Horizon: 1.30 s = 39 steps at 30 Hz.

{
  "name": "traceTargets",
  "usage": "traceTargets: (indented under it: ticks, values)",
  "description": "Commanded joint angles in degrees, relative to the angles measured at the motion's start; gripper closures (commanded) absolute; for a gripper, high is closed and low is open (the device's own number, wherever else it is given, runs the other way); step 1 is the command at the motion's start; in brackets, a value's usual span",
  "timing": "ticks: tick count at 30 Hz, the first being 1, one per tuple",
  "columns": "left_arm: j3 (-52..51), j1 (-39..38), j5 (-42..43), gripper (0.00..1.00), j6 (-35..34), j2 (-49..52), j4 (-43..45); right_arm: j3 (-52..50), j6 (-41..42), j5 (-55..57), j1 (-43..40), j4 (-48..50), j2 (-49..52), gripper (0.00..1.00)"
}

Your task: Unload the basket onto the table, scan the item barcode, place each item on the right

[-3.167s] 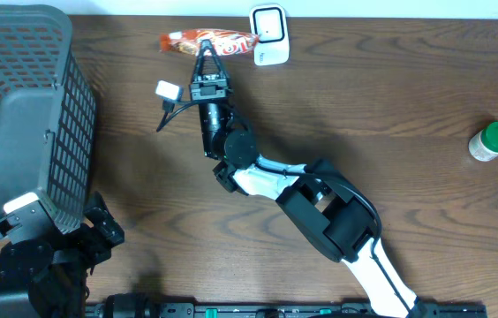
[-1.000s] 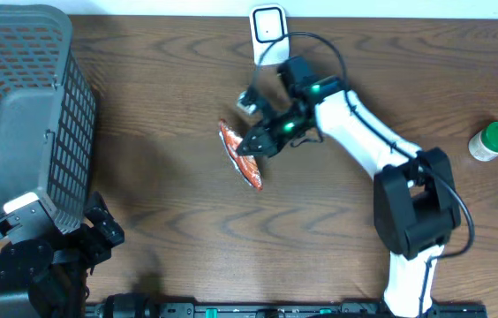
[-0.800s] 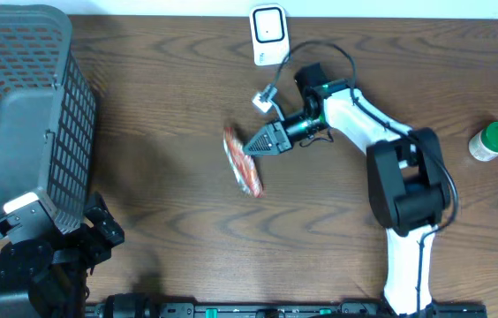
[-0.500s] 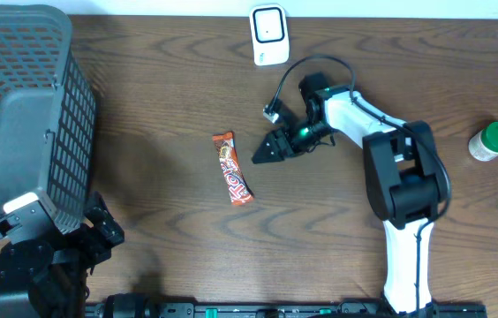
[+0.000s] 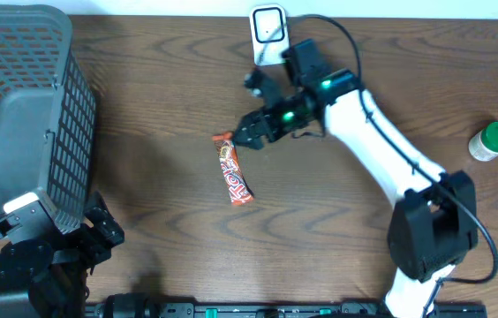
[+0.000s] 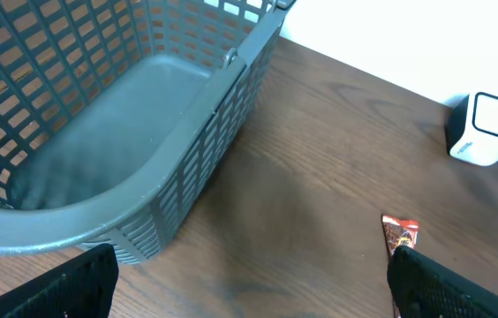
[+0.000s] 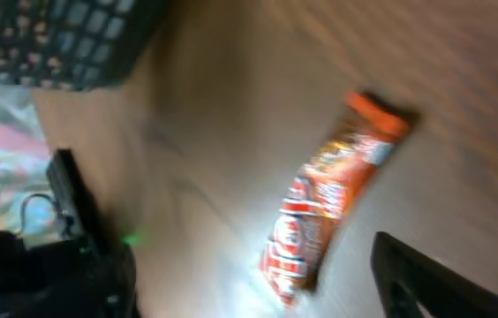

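Note:
An orange-red candy bar (image 5: 233, 171) lies flat on the wooden table, with nothing holding it. My right gripper (image 5: 247, 135) hovers just up and right of the bar's top end, open and empty. The blurred right wrist view shows the bar (image 7: 328, 203) on the table ahead of my right gripper (image 7: 258, 291). The white barcode scanner (image 5: 268, 34) stands at the table's far edge, behind the right arm. My left gripper (image 6: 249, 300) is open and empty at the near left, and its view shows the bar (image 6: 401, 233) and the scanner (image 6: 481, 129).
A large grey mesh basket (image 5: 19, 115) stands upright at the far left, seen as the basket (image 6: 99, 132) in the left wrist view. A green-lidded bottle (image 5: 492, 141) stands at the right edge.
My right gripper opened and let go of the candy bar, which dropped flat onto the table. The right arm then swung, and its gripper now hangs above the bar's top end. The left arm stayed still.

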Motion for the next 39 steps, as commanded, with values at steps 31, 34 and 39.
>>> traceTargets:
  ticks: [31,34,39]
  values:
    - [0.0,0.3,-0.5,0.02,0.0,-0.1,0.2,1.4,19.2,69.2,31.0,2.4,13.8,0.37]
    - [0.0,0.3,-0.5,0.02,0.0,-0.1,0.2,1.4,19.2,69.0,31.2,3.5,14.4,0.42]
    - [0.0,0.3,-0.5,0.02,0.1,-0.1,0.2,1.4,19.2,70.8,30.7,3.5,17.4,0.58]
